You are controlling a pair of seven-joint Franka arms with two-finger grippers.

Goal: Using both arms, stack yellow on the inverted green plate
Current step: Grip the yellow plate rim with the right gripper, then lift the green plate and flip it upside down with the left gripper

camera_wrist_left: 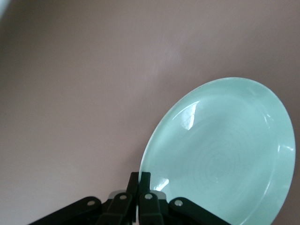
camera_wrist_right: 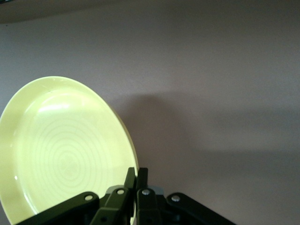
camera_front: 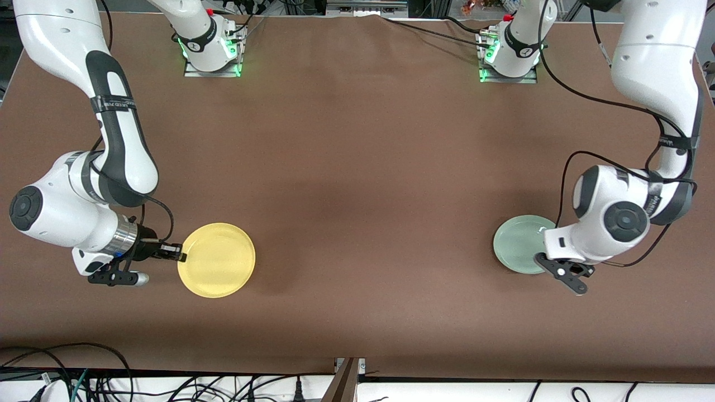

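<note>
No readable text anywhere: the only markings are small printing on the black band around the right arm (camera_front: 114,104) and on a band of the left arm (camera_front: 674,143), both too small to make out, and neither plate carries any label.

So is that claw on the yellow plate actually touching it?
Touching. In the right wrist view, the right gripper has its fingers closed on the yellow plate's rim, with no gap; the front view agrees.
</note>
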